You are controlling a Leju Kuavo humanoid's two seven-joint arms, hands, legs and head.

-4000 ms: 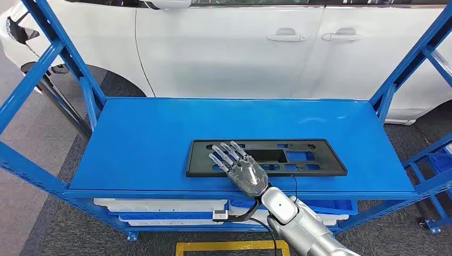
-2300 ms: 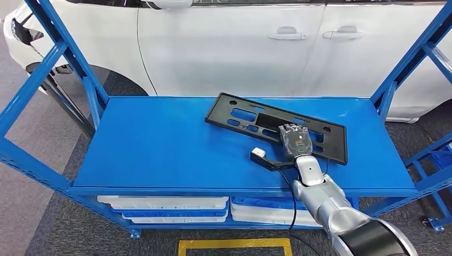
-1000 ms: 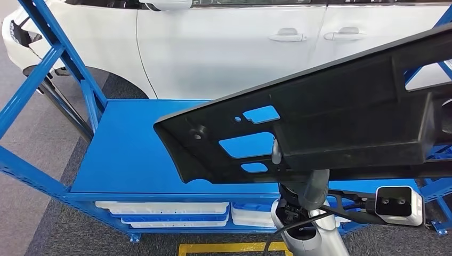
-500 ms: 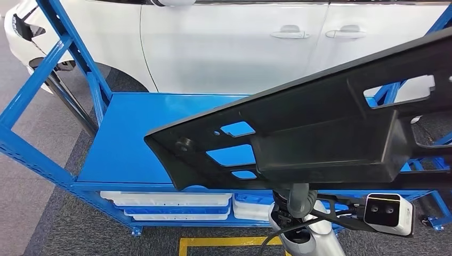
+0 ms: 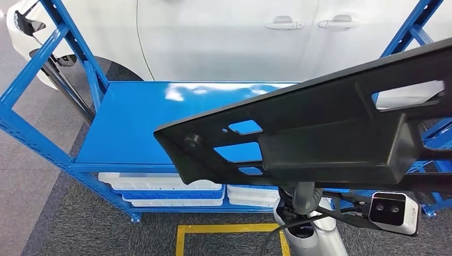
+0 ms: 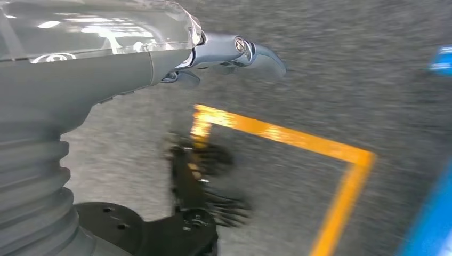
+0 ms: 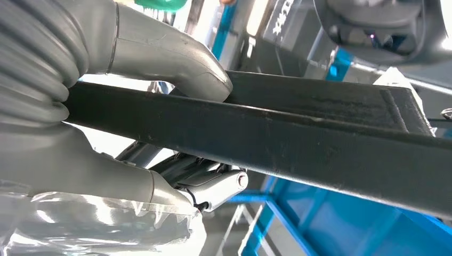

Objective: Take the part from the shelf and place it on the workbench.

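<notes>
1. Up close in the head view: black part [image 5: 330,133] held high and tilted, well clear of the blue shelf [image 5: 138,122], far end reaching past the shelf's right edge. Lifted that high, presumably, to clear the shelf's uprights on the way to the workbench. Carried from below on the right arm, thumb [image 5: 301,195] just under the part's near edge. White car [image 5: 213,37] behind the shelf's back edge; white trays [image 5: 160,184] on the lower level; yellow floor marking [image 5: 229,230] in front.

2. Down by the side in the left wrist view: left hand [image 6: 160,58] hanging over grey carpet and the yellow floor marking [image 6: 298,136], holding nothing. Fingers [image 6: 245,50] bent forward; spread or curled, cannot tell. Left idle, probably, because one hand is enough for the part.

3. Tight in the right wrist view: right hand [image 7: 133,122] clamped on the part's [image 7: 298,144] long edge, thumb [image 7: 176,58] pressing one face, fingers [image 7: 210,189] under the other. Edge grip chosen, likely, because so flat a panel offers little else.
</notes>
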